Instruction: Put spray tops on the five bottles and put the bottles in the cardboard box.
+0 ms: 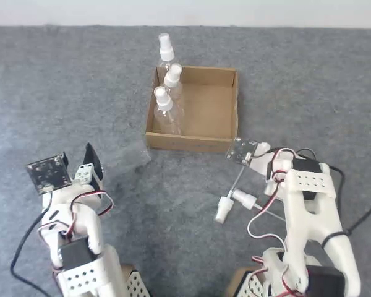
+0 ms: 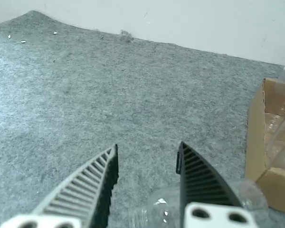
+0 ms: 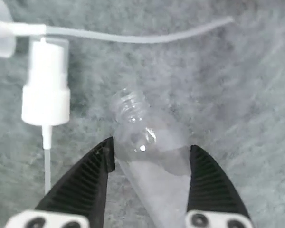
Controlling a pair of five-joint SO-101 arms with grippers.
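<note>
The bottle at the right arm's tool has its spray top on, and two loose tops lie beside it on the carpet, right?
No: the right wrist view shows the bottle at the right tool with a bare threaded neck, no top. Two loose tops do lie beside it on the carpet.

— How is the light over the table?
— Soft and even, coming from above. The grey mat (image 1: 80, 80) is lit flat, with no hard-edged shade.
— Any shadows?
— Only faint ones: a weak band on the mat along the near wall of the cardboard box (image 1: 191, 143).
— Glare?
— A small bright glint on the capless bottle (image 3: 147, 159) in the right wrist view, and another on the clear bottle (image 2: 154, 211) in the left wrist view. The white wall (image 2: 204, 23) is bright but not washed out.
</note>
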